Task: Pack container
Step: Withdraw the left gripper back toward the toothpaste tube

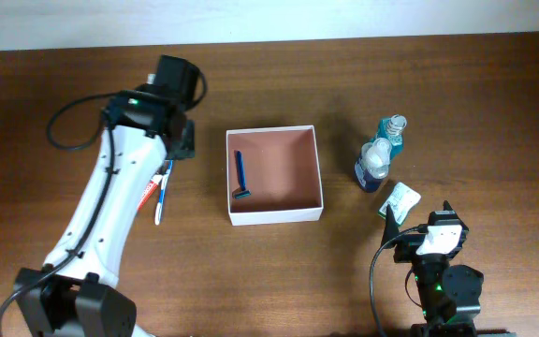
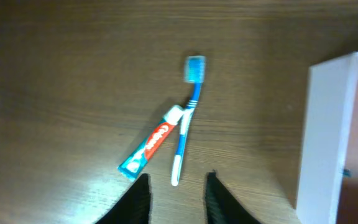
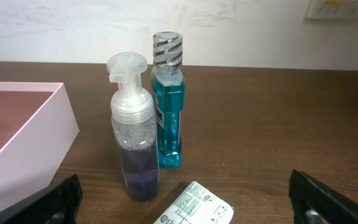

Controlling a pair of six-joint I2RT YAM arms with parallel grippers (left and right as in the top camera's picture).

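Left end effector (image 2: 177,180) — parted, empty — hovers above the toothbrush (image 2: 184,124); next, probably lower and grasp it for the container (image 1: 275,216).

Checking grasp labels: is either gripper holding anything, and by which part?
Nothing held: left gripper open near the blue-and-white plastic toothbrush; right gripper open, empty.
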